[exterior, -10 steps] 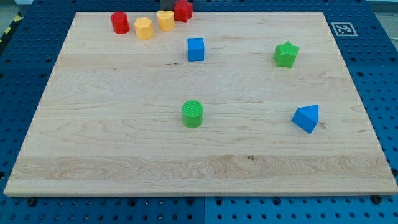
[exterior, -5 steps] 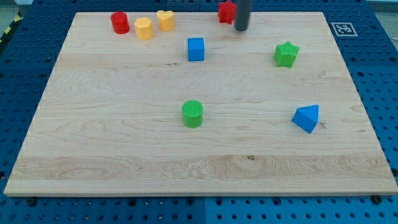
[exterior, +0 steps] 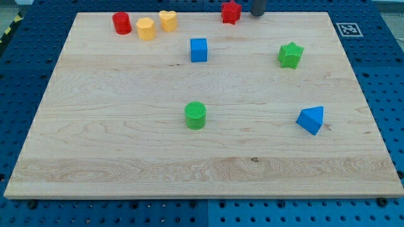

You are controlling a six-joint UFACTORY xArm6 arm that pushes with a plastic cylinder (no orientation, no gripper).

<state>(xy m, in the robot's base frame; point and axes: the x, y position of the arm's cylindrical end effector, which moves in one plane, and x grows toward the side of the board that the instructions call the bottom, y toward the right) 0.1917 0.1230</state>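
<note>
1. My tip (exterior: pixel 258 14), the dark rod's lower end, sits at the view's top edge, just right of the red star-shaped block (exterior: pixel 231 12), a small gap between them. It has no jaws to open or close.
2. Pale wooden board (exterior: pixel 126 139) on blue perforated table (exterior: pixel 385 75).
3. Ridged plastic blocks: red cylinder (exterior: pixel 122 23), yellow hexagonal block (exterior: pixel 146 28), yellow heart-shaped block (exterior: pixel 168 20), blue cube (exterior: pixel 199 50), green star (exterior: pixel 290 55), green cylinder (exterior: pixel 196 115), blue wedge-like block (exterior: pixel 311 120).

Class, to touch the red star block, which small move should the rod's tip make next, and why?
Probably a short slide toward the view's left: my tip sits at the view's top, just right of the red star block, apart from it, with nothing between.
</note>
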